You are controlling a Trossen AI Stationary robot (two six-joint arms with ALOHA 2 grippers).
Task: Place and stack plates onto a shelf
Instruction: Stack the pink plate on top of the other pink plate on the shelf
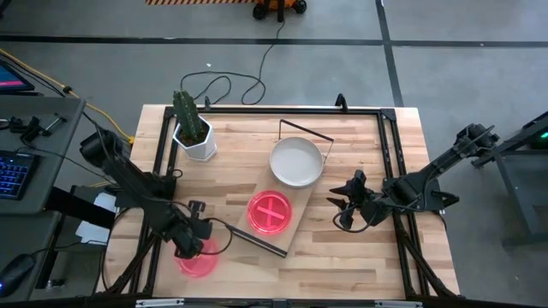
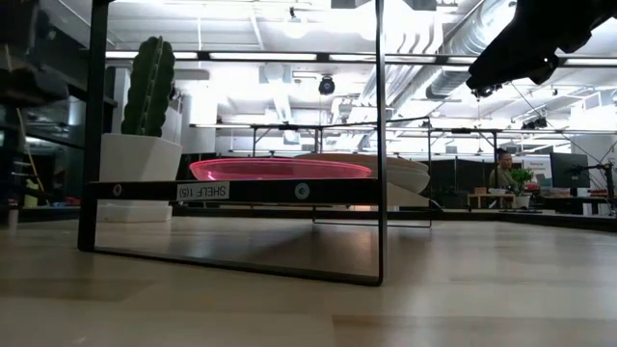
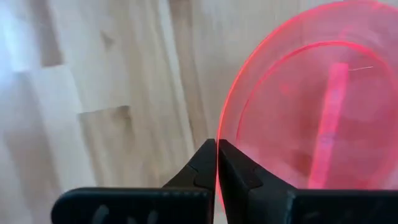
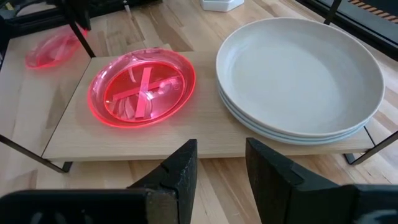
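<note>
While its jaws are pressed thin on the rim of a pink plate [image 3: 311, 106], the left gripper [image 1: 190, 244] holds it near the front left corner of the tabletop [image 1: 360, 257], probably because the rim is the only part a narrow grip can take. The right gripper [image 1: 347, 205] waits with jaws spread beside the right end of the shelf [image 4: 186, 134]. On the shelf lie another pink plate [image 4: 142, 87] and a stack of white plates [image 4: 298, 74], so colours seem sorted. A cactus pot [image 1: 195, 137] stands near the back left corner.
</note>
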